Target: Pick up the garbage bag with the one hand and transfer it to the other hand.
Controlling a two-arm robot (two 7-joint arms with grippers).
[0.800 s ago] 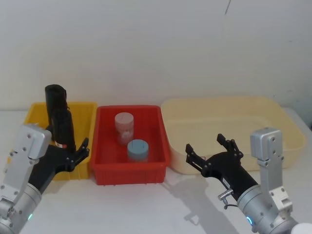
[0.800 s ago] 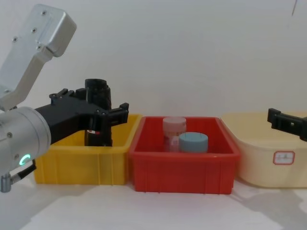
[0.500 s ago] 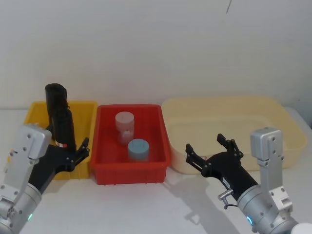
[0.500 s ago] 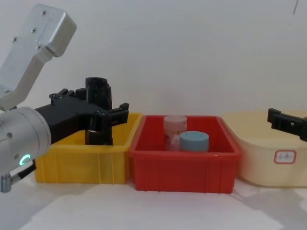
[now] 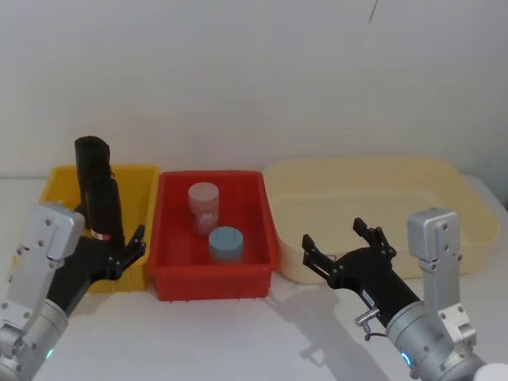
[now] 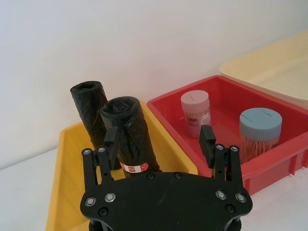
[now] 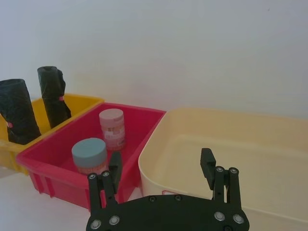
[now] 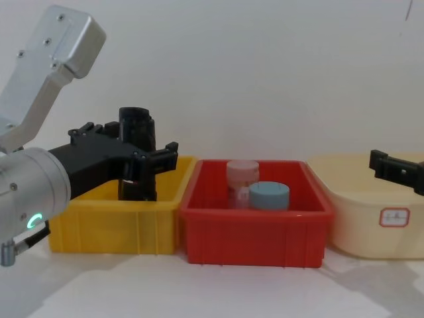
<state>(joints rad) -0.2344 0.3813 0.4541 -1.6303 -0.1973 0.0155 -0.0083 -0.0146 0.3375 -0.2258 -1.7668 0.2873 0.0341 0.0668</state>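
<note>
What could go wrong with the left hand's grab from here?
1. The garbage bag sits off-centre in the open left hand, near one finger; closing may tip it.
2. A second black roll stands just behind it in the yellow bin and could get knocked or pinched too.

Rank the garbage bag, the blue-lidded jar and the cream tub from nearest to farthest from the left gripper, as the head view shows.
From the left gripper:
1. garbage bag: between its open fingers, in the yellow bin.
2. blue-lidded jar: middle, in the red bin.
3. cream tub: far right.
</note>
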